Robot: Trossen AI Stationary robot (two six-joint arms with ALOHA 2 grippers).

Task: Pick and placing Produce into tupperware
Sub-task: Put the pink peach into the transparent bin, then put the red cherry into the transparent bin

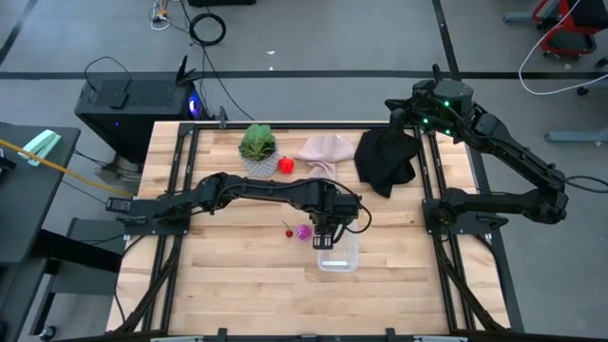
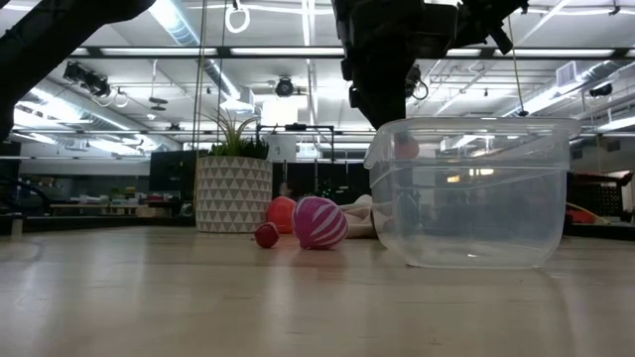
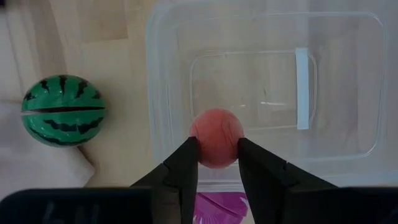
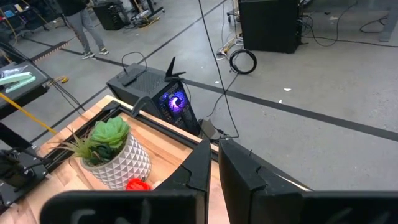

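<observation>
Overhead, the left gripper (image 3: 217, 163) pinches a small red ball (image 3: 216, 137) above the clear tub (image 1: 338, 258) on the wooden surface (image 1: 237, 285); the right gripper (image 4: 212, 163) is clenched by the black cloth (image 1: 385, 160).

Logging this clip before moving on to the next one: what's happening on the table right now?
The left gripper holds a small pinkish-red ball over the clear tupperware, which looks empty, so the piece is not yet dropped in. A purple striped fruit and a tiny dark-red one lie on the table beside the container, and a toy watermelon sits close by. The right gripper waits raised at the far right corner, fingers closed, holding nothing.
</observation>
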